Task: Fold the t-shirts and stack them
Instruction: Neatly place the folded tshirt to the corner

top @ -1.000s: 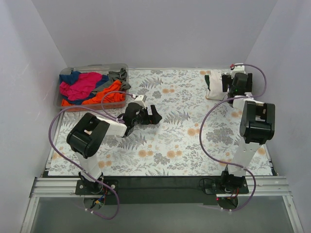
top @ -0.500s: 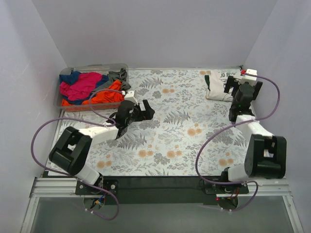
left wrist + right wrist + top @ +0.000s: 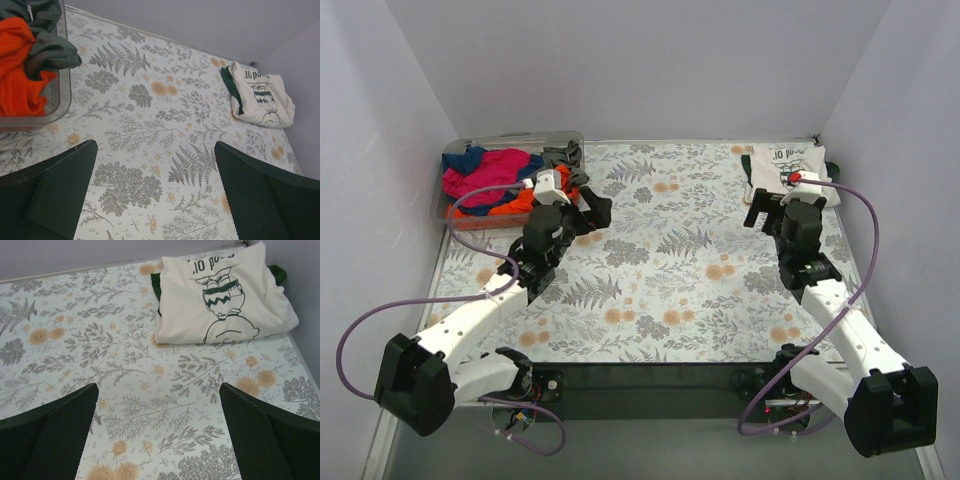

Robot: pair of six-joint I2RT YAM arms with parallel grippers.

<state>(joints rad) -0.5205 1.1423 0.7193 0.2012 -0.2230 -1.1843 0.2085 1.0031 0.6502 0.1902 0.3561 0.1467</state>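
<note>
Leftmost, one clear plastic bin (image 3: pixel 520 136) sits at the far left corner of the floral table (image 3: pixel 660 290). It holds a loose heap of t-shirts in four colours: one magenta tee (image 3: pixel 490 170) on top at the centre, a blue tee (image 3: pixel 468 160) at the far left, an orange tee (image 3: pixel 15 75) along the near side, and a grey tee (image 3: pixel 50 50) draped over the bin's right end. How many garments lie beneath them cannot be told.

Just right of the bin, the left gripper (image 3: pixel 155 149) hovers over the table, its two fingers spread wide with nothing between them.

Across the bare middle of the table, the right gripper (image 3: pixel 158 387) also hangs with its two fingers wide apart, holding nothing.

Beyond it, in the far right corner, lies one cream t-shirt (image 3: pixel 225 295), folded, dark print facing up and green trim showing at its edges.
</note>
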